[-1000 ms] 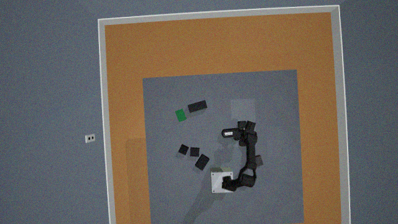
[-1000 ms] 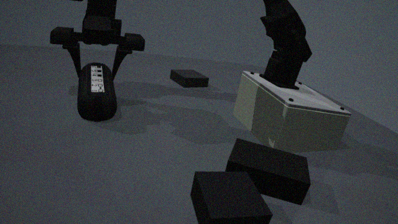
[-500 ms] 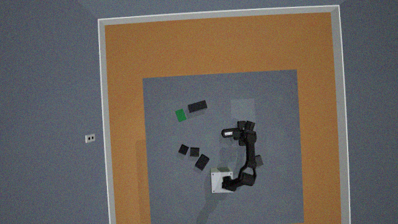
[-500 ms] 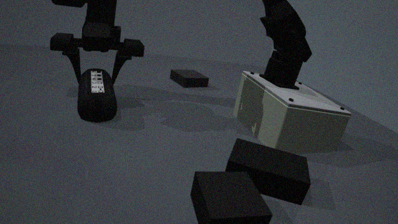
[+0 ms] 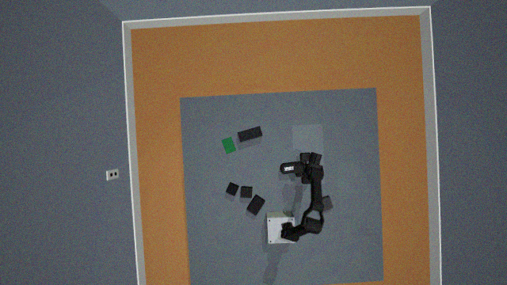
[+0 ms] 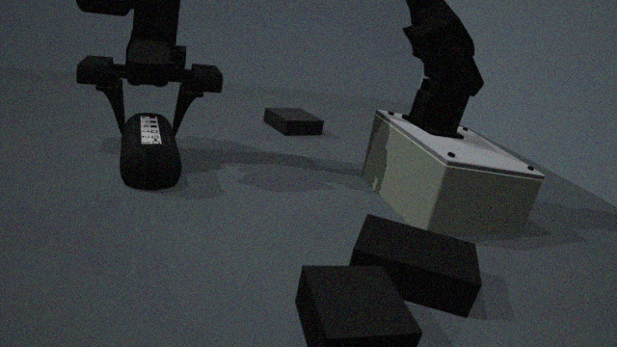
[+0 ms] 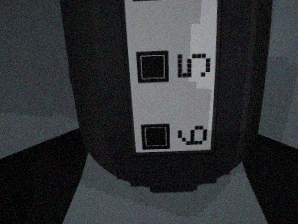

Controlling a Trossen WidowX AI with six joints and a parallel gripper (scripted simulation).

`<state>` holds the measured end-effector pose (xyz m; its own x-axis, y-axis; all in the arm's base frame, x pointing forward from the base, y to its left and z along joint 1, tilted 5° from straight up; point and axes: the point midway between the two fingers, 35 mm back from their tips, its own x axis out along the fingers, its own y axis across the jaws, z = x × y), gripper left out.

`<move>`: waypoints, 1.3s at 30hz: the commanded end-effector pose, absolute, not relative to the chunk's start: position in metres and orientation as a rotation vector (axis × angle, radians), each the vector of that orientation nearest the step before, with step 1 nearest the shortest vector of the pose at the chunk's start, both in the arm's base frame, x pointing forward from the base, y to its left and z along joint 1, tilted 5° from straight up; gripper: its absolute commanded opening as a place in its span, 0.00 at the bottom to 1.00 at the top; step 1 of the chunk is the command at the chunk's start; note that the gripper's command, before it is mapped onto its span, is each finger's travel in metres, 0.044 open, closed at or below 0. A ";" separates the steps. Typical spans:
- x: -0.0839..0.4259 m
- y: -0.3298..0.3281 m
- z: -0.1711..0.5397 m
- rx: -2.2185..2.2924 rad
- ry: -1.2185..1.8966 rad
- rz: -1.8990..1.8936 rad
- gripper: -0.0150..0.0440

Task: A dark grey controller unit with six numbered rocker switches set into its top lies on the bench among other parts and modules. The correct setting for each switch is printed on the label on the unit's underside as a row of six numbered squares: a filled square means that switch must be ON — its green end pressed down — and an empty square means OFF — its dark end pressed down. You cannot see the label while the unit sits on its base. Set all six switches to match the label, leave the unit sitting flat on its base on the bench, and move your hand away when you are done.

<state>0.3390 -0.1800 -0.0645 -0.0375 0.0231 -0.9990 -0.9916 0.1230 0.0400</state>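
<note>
Dark grey, round-ended controller unit point(image 5: 292, 169) point(image 6: 150, 164) point(image 7: 172, 107) is grasped between the black gripper's point(image 5: 295, 169) point(image 6: 148, 132) point(image 7: 170, 145) fingers, well apart from the white-topped, cream-sided box point(image 5: 275, 231) point(image 6: 415, 178). Its white label point(image 5: 289, 169) point(image 6: 150, 130) point(image 7: 172, 112) faces out, squares five and six filled; the switches are hidden, so their settings cannot be told. Reading seems under way; setting them, seating the unit and withdrawing likely remain

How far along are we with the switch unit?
Done: the controller unit is off the bench, its label exposed; squares 5 and 6 read filled.
In hand: the end effector grips the unit by its sides.
Left: switches 5 and 6 need ON, though their present positions are hidden; then set the unit on its base and withdraw.
</note>
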 end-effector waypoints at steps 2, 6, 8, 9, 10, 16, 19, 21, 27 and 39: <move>0.341 -0.171 -0.067 -1.078 1.273 1.168 0.82; 0.340 -0.174 -0.066 -1.080 1.274 1.165 0.82; 0.340 -0.176 -0.066 -1.082 1.274 1.163 0.82; 0.340 -0.177 -0.065 -1.082 1.275 1.162 0.82; 0.339 -0.178 -0.065 -1.083 1.275 1.161 0.82; 0.341 -0.177 -0.065 -1.084 1.274 1.158 0.96; 0.341 -0.177 -0.065 -1.084 1.274 1.158 1.00; 0.341 -0.177 -0.065 -1.084 1.274 1.158 1.00; 0.343 -0.168 -0.058 -1.084 1.273 1.158 1.00; 0.349 -0.118 -0.023 -1.081 1.269 1.160 1.00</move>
<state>0.3566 -0.1222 -0.0198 -0.0116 0.0209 -0.9997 -0.9940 0.1088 0.0138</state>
